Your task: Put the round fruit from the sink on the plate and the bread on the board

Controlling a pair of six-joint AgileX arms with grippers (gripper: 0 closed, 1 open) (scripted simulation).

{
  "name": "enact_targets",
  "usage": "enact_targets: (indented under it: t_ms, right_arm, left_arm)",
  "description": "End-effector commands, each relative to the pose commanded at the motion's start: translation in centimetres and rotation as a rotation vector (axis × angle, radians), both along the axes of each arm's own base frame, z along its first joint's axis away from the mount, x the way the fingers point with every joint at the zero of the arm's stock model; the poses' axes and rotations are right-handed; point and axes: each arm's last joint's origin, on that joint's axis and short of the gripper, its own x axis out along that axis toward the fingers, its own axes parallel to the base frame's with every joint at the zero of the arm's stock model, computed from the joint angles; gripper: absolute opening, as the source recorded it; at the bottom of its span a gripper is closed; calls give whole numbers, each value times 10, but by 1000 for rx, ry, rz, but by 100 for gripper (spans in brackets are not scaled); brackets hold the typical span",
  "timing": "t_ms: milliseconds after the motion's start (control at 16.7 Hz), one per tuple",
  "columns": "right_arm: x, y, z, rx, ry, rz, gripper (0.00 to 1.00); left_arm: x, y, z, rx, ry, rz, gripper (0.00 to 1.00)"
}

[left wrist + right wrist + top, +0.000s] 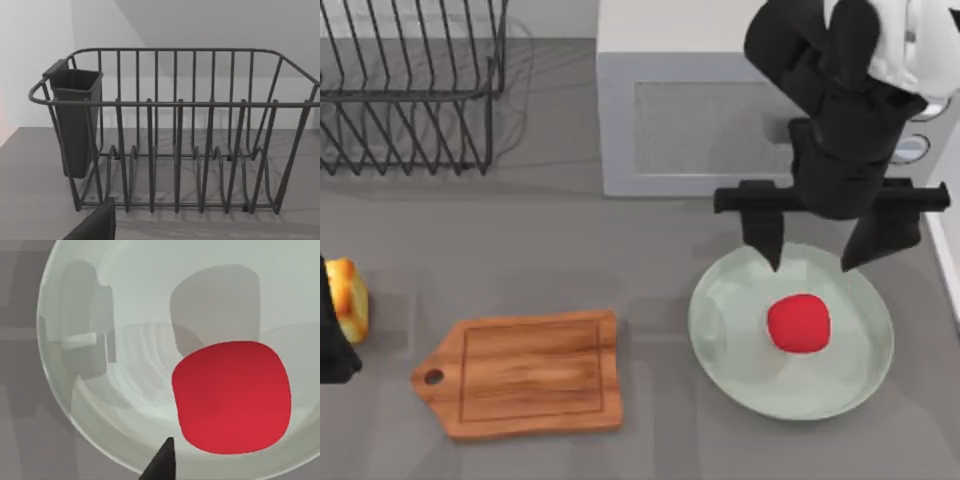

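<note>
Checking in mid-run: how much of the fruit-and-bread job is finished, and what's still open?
Done: the round fruit lies on the plate, with the right gripper open above the plate's far rim, apart from the fruit. In hand: the bread sits at the table's left edge by the left gripper; whether it is gripped I cannot tell. Left: the board carries no bread.

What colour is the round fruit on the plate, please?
Bright red round fruit, clearest in the right wrist view.
</note>
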Motion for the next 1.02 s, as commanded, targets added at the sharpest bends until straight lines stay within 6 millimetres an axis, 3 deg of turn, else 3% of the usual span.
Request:
enact_targets:
  t_ms: [120, 180, 780, 1020]
  right_arm:
    - [0, 0, 0, 0, 0, 0, 98]
    - [0, 0, 0, 0, 0, 0, 100]
    - [0, -2, 2, 6, -10, -2, 100]
    - [-12, -27, 17, 62, -114, 0, 100]
  left_arm:
    - [0, 0, 0, 0, 0, 0, 100]
    - [0, 0, 0, 0, 0, 0, 100]
    - [0, 0, 0, 0, 0, 0, 100]
    - [0, 0, 0, 0, 0, 0, 100]
